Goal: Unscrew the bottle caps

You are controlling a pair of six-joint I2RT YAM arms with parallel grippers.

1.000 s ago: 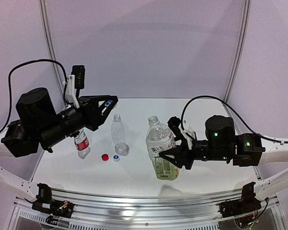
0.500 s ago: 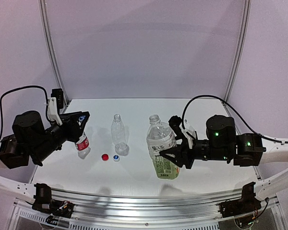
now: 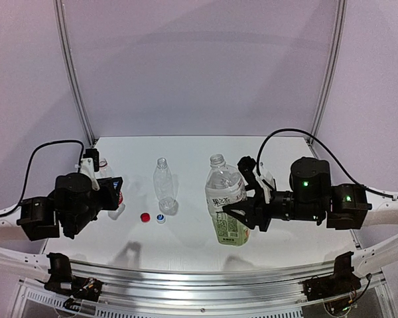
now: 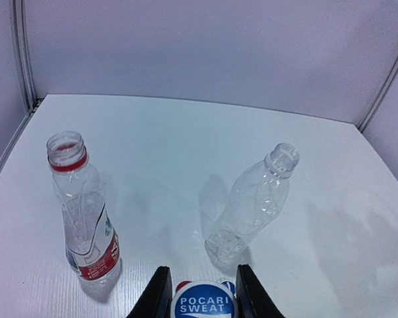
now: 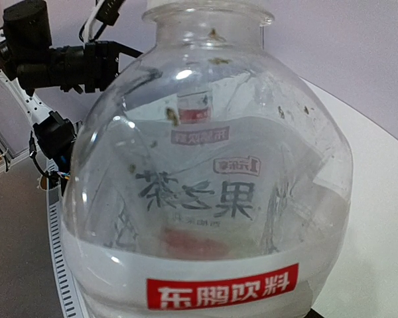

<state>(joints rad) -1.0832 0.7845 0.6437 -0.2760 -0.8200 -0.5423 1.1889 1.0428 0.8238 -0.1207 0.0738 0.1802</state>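
Note:
My left gripper [image 4: 204,290] is shut on a white-and-blue bottle cap [image 4: 204,303] printed POCARI SWEAT; in the top view this gripper [image 3: 115,191] hangs low at the left, in front of the small red-labelled bottle [image 3: 105,169]. That bottle [image 4: 79,212] and the slim ribbed bottle [image 4: 255,205] both stand open. A red cap [image 3: 145,216] and another white-and-blue cap [image 3: 160,218] lie on the table between them. My right gripper [image 3: 235,213] is shut on the large white-and-green-labelled bottle [image 3: 225,205], which is uncapped and fills the right wrist view [image 5: 205,185], hiding the fingers.
The white table [image 3: 186,238] ends in a metal rail [image 3: 199,278] at the near edge. Pale lavender walls and frame posts [image 3: 73,73] close off the back and sides. The left arm [image 5: 66,59] shows beyond the large bottle in the right wrist view.
My left arm has dropped and pulled back to the left with the cap in its jaws, from above the bottles to low beside the red-labelled one. The right arm and large bottle shifted slightly right.

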